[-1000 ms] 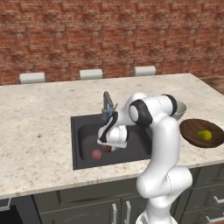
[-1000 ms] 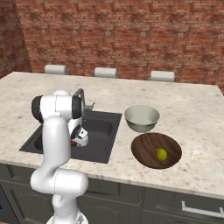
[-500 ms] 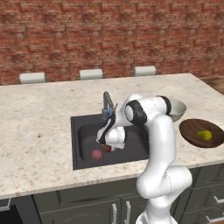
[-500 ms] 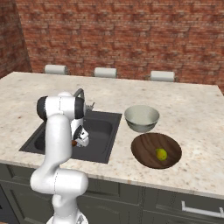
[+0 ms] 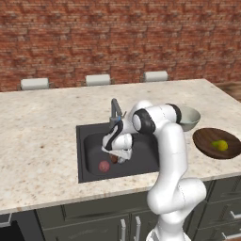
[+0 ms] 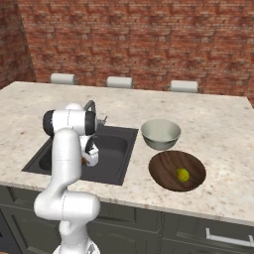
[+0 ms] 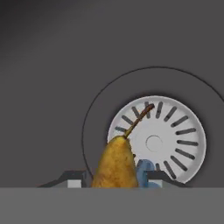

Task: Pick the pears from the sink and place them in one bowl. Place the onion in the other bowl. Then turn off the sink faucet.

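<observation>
My gripper (image 5: pixel 116 157) is down inside the dark sink (image 5: pixel 89 141), shut on the brownish-orange pear (image 7: pixel 116 164). In the hand view the pear stands stem-up between the two fingertips (image 7: pixel 74 177), over the round metal drain (image 7: pixel 175 140). The pink-red onion (image 5: pixel 104 166) lies on the sink floor just left of the gripper. The yellow-green pear (image 5: pixel 220 145) rests in the dark wooden bowl (image 5: pixel 204 141) on the counter to the right. Behind that bowl stands the pale grey bowl (image 5: pixel 190 118). The faucet (image 5: pixel 115 109) rises at the sink's back edge; a blue streak of water (image 7: pixel 144 169) shows beside the pear.
The speckled stone counter (image 5: pixel 42 141) surrounds the sink, with a brick wall behind it. In the right base view the wooden bowl (image 6: pixel 163 171) and grey bowl (image 6: pixel 160 134) sit right of the sink (image 6: pixel 116 149). My white arm arches over the sink's right side.
The jaws have closed from wide open onto the brownish-orange pear. The arm has barely moved, and the onion and both bowls lie as before.
</observation>
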Robot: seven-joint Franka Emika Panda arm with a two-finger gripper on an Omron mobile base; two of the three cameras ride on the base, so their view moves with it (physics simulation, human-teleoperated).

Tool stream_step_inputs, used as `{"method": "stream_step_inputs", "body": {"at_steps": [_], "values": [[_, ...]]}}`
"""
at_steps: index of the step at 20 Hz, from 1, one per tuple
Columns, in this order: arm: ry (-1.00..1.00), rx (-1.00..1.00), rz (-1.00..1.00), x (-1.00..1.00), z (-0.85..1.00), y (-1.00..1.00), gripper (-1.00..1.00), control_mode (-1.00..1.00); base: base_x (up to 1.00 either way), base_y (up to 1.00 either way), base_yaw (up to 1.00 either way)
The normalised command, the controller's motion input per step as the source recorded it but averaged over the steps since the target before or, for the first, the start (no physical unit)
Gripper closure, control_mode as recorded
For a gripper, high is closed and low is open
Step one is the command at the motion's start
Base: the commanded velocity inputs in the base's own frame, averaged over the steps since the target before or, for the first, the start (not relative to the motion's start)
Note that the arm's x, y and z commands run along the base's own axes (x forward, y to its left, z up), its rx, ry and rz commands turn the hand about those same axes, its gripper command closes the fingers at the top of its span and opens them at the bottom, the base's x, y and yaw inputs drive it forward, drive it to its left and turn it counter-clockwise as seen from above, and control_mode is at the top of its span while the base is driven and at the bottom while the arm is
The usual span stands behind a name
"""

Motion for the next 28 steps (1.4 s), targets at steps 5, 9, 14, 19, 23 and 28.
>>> {"method": "stream_step_inputs", "body": {"at_steps": [5,9,14,19,23,28], "values": [[0.0,0.0,-0.04,0.01,0.0,0.28,1.0,-1.0,0.0,0.0,0.0],[0.0,0.0,-0.04,0.01,0.0,0.15,1.0,-1.0,0.0,0.0,0.0],[-0.11,0.01,-0.12,-0.39,0.07,-0.48,1.0,-1.0,0.0,0.0,0.0],[-0.15,0.02,-0.13,-0.41,0.32,-0.91,1.0,-1.0,0.0,0.0,0.0],[-0.16,0.05,-0.11,-0.29,0.52,-0.89,1.0,-1.0,0.0,0.0,0.0],[-0.15,0.04,-0.04,-0.12,0.68,-0.75,1.0,-1.0,0.0,0.0,0.0]]}}
